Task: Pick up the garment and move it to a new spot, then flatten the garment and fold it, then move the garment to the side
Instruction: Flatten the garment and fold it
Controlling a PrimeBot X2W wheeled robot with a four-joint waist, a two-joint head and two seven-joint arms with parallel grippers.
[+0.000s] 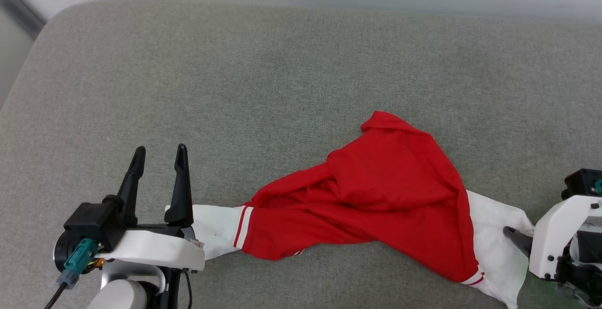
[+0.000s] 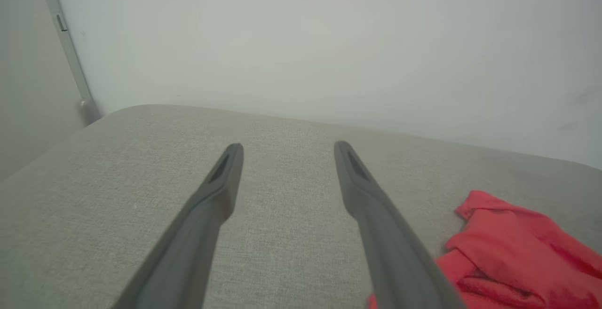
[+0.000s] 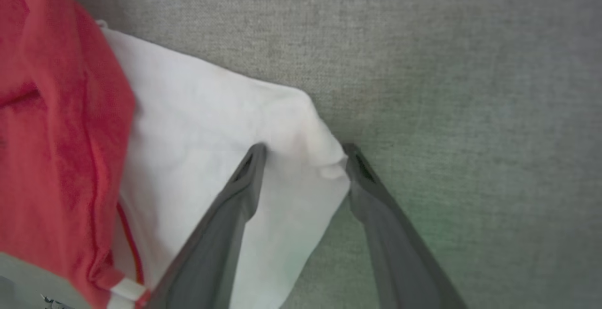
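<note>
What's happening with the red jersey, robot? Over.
Left gripper open, over bare grey cushion. Right gripper open, straddling white sleeve corner, not clamped. Red jersey crumpled, not yet folded. Nothing in the way.

A grey-green upholstered pad (image 1: 301, 64) of coarse woven fabric spreads across the head view, its far left corner rounded. Behind it rises a plain pale wall (image 2: 301, 41) with a few faint smudges at the right. At the wall's left edge a slim grey metal strip (image 2: 69, 50) runs down at a slant, with a darker surface (image 2: 23, 88) beyond. The light is soft and even, and the shadows are faint.
</note>
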